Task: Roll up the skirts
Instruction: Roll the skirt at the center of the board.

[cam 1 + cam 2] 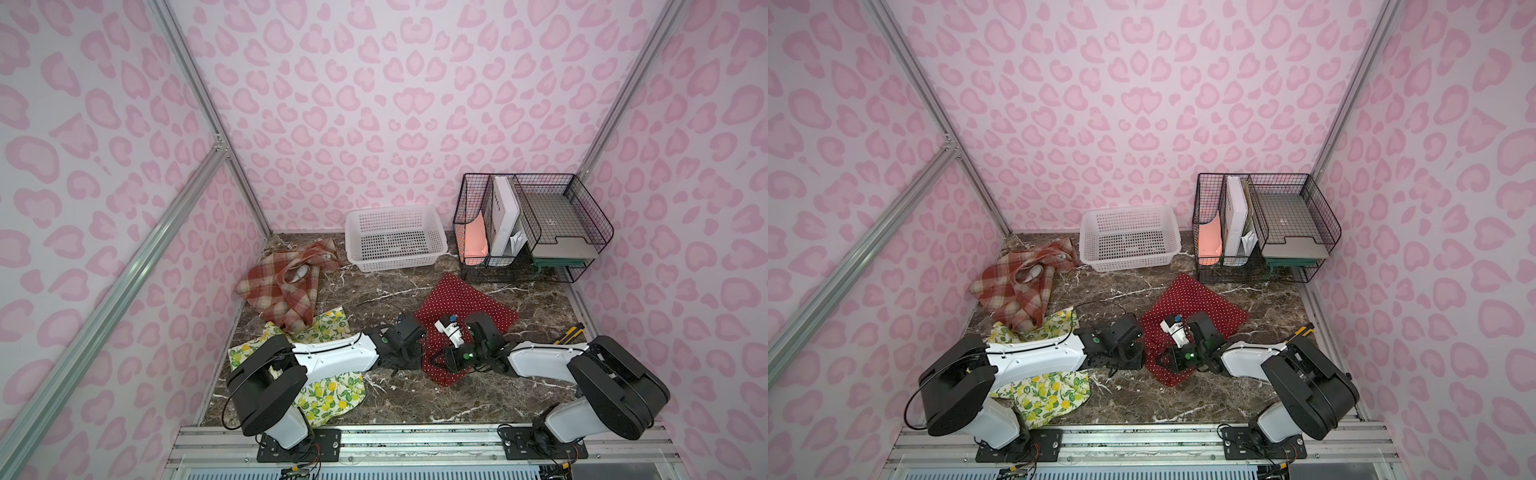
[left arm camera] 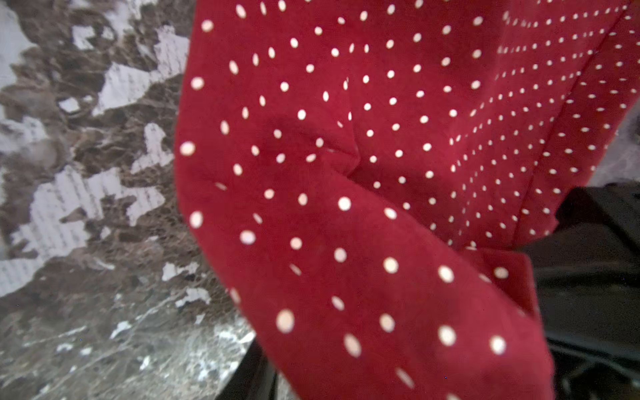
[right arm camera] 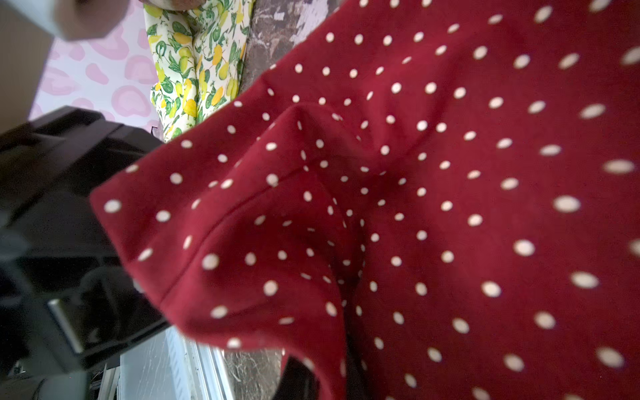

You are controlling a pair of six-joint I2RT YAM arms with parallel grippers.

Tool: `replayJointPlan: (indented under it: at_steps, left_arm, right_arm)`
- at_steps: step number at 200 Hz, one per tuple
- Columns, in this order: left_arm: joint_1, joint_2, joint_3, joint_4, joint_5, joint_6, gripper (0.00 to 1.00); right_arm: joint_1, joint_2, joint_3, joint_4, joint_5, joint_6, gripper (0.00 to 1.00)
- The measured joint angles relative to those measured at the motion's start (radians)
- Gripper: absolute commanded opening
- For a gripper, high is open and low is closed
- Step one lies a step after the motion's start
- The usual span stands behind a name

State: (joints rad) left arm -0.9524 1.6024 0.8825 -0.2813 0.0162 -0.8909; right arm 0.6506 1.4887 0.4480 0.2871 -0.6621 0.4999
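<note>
The red polka-dot skirt (image 1: 465, 299) (image 1: 1196, 303) lies spread at centre right of the marble table, its near edge bunched up between my two grippers. My left gripper (image 1: 411, 353) sits at that edge's left side. In the left wrist view the red skirt (image 2: 346, 173) drapes over the jaws and hides them. My right gripper (image 1: 440, 359) is shut on a raised fold of the red skirt (image 3: 415, 207). The lemon-print skirt (image 1: 332, 395) (image 3: 197, 69) lies under my left arm. The plaid skirt (image 1: 282, 286) lies crumpled at the back left.
A white lattice basket (image 1: 395, 266) stands at the back middle. A black wire organiser (image 1: 532, 224) with papers and a tray fills the back right corner. A yellow-and-black tool (image 1: 569, 332) lies by the right wall.
</note>
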Motion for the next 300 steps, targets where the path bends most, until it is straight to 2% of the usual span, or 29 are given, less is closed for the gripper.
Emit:
replayJointPlan:
  at_steps: [20, 58, 90, 160, 196, 251, 278, 300]
  left_arm:
    - [0.005, 0.024, 0.011, 0.010, -0.013, -0.001, 0.43]
    - [0.008, -0.004, 0.008, 0.010, -0.061, -0.023, 0.60]
    - [0.012, -0.019, 0.009, 0.014, -0.107, -0.023, 0.66]
    - [0.062, 0.016, 0.007, 0.028, -0.190, -0.049, 0.70]
    - [0.082, 0.093, 0.018, 0.088, -0.180, -0.063, 0.71]
    - [0.086, 0.079, -0.026, 0.177, -0.191, -0.080, 0.72]
    - [0.088, 0.122, -0.019, 0.268, -0.205, -0.080, 0.70]
    - [0.089, 0.145, -0.029, 0.354, -0.208, -0.075, 0.62]
  right_arm:
    - [-0.007, 0.002, -0.004, 0.000, 0.005, 0.000, 0.00]
    - [-0.027, 0.003, -0.015, 0.000, 0.008, 0.000, 0.00]
    - [-0.031, 0.038, -0.015, 0.003, 0.007, -0.005, 0.00]
    - [-0.034, 0.061, -0.009, 0.009, -0.001, -0.015, 0.06]
    - [-0.035, 0.072, -0.008, 0.022, -0.010, -0.016, 0.08]
    - [-0.042, 0.079, -0.008, 0.026, -0.023, -0.023, 0.12]
    - [-0.044, 0.082, -0.007, 0.030, -0.027, -0.023, 0.12]
    - [-0.053, 0.072, -0.007, 0.025, -0.025, -0.026, 0.13]
